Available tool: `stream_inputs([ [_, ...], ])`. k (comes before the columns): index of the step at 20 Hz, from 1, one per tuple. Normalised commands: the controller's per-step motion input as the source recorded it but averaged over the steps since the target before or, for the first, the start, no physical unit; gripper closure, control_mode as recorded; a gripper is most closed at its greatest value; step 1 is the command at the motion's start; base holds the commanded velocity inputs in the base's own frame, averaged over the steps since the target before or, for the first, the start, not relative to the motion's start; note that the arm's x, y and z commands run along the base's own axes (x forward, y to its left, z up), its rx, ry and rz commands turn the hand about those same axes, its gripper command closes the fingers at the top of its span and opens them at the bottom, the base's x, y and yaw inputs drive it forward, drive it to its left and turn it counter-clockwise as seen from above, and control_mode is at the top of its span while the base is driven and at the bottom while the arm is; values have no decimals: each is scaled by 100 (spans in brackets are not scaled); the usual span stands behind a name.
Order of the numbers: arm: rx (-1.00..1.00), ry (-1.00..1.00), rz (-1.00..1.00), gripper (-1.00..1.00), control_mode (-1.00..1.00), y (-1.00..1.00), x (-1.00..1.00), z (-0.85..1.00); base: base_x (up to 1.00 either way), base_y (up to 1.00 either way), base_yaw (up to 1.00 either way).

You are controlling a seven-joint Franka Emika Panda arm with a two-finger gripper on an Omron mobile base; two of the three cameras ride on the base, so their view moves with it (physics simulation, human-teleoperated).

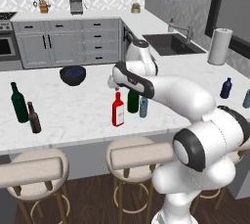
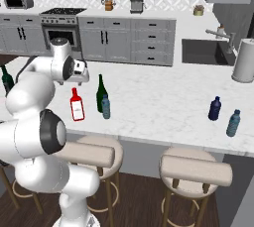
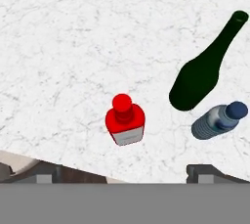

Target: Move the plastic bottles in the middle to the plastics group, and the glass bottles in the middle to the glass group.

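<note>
You see the end effector [image 3: 125, 176] hanging above the marble surface [image 1: 78, 108], its fingertips [image 3: 205, 173] spread wide apart and holding nothing; in both base views the arm's own links partly hide it. Directly below it in the hand view stands the red bottle [image 3: 125, 125], upright, seen cap-first, so its label is mostly foreshortened. Just beside it stand the green wine bottle [image 3: 202, 74] and the small pale blue bottle [image 3: 217, 120]. In the left base view the forearm covers the wine bottle's neck. The dark bowl [image 1: 72, 75] is cut off at the hand view's top edge. The teal-green wine bottle [image 1: 19, 103] and brown bottle [image 1: 33, 118] stand close together at one end; the navy bottle [image 2: 214, 108] and pale teal bottle [image 2: 232, 123] at the other.
</note>
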Motion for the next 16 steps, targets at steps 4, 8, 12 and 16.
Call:
stream_inputs([
  [4,0,-7,0,-100,-100,3,-1,-11,0,0,0],
  [8,0,0,1,-100,-100,3,0,-16,0,0,0],
  [12,0,0,1,-100,-100,11,1,-22,0,0,0],
  [16,0,0,0,-100,-100,15,16,-24,0,0,0],
])
